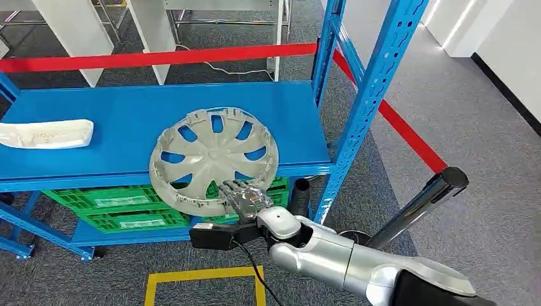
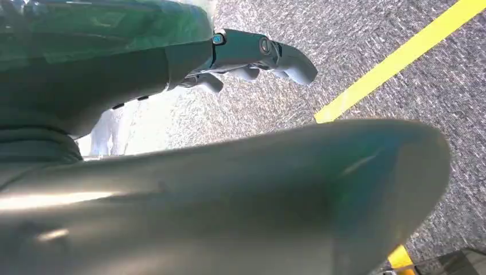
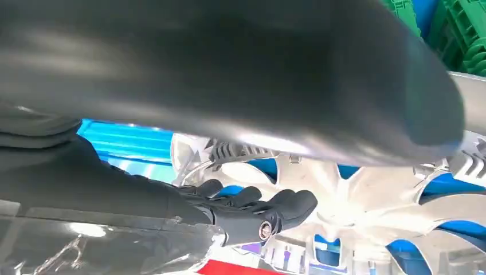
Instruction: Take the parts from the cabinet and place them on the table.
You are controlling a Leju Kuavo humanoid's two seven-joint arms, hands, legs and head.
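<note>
Item: hubcap (image 1: 214, 160), grey plastic, round, spoked with open slots through which the blue shelf (image 1: 96, 108) shows; clips ring its inner edge. Location: on the shelf's front, near edge overhanging toward the robot, tilted slightly.

Right hand (image 1: 245, 197): at the hubcap's near rim, fingers (image 3: 252, 200) laid over the inner face. It rests open against the rim, not gripping it.

Left hand (image 2: 252, 54): hanging over the carpet, fingers loosely curled, holding nothing.

Other stock: white part (image 1: 44, 134) on the shelf's left, well apart; green crates (image 1: 115, 207) below.

Handling note: the step looks like setting the hubcap on the shelf and letting it go. Best to let the rim rest firmly before pulling away, draw the hand straight out and level, and clear the blue upright (image 1: 370, 95) at right, since the thin rim could slip or flex.
</note>
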